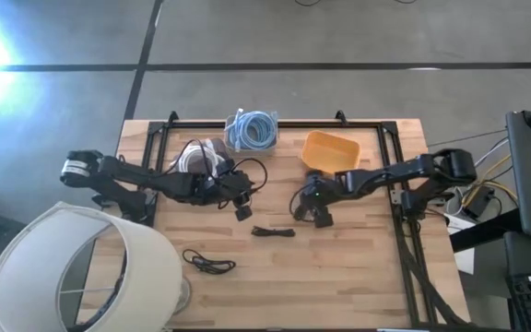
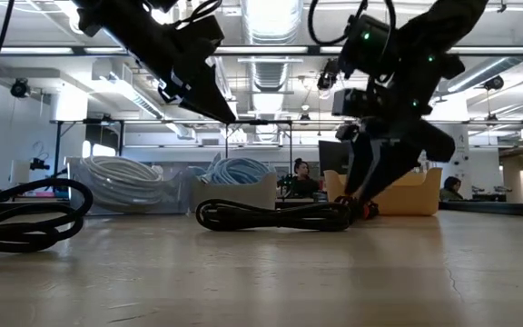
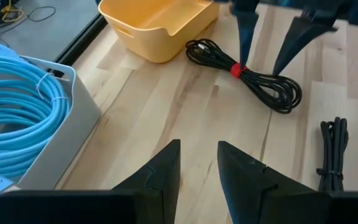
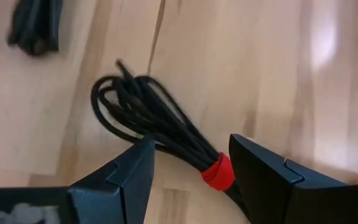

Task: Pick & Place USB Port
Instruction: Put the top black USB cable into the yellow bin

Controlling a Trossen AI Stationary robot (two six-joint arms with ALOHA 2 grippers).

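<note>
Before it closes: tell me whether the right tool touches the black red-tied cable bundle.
Cannot tell. In the right wrist view the open right tool straddles the black red-tied cable bundle.

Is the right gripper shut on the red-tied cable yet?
No, open. The right gripper has its jaws spread either side of the coiled black cable with the red tie, which lies on the wooden table.

A tub point(image 1: 332, 149) sat near the table's point(image 1: 358, 277) back edge, with a box of coiled cable point(image 1: 252, 130) to its left. A cable bundle point(image 1: 272, 231) lay mid-table; another cable point(image 1: 208, 264) lay toward the front-left corner.
</note>
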